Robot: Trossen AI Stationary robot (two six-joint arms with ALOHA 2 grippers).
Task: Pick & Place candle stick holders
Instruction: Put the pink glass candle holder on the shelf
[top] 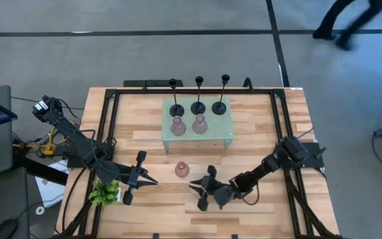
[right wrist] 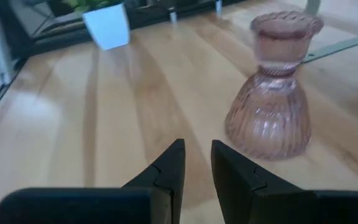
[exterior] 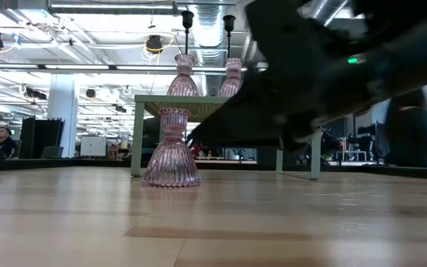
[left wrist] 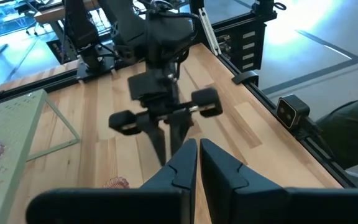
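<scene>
Just ahead of the right gripper [right wrist: 196, 163]: 1 pink holder [right wrist: 271, 87] is seen upright on the bare table [top: 257, 143], a little to one side of the fingertips and not touched.
Right gripper state: the 2 fingers are held narrow, a slim gap between them, with nothing gripped.
Left gripper [left wrist: 197, 158]: the fingers are pressed together, empty, pointed across the table toward the right gripper, with the small green plant [top: 104, 192] just behind it.
Beyond the loose holder from the right gripper: the pale green stand [top: 225, 136] carries 2 more pink holders [top: 178, 125] and 3 black holders [top: 198, 106] in a row behind them.
Progress, as judged: 5 of 6 holders are already placed on the stand; the loose pink holder is left.
Risk 1: the gap is judged too narrow for the ribbed base; an advance without widening could push or tip the holder.
Risk 2: the holder is off the gripper's centre line, so 1 finger could strike it first and slide it away.
Risk 3: the 2 grippers are near each other; a reach by both could cause a clash.
</scene>
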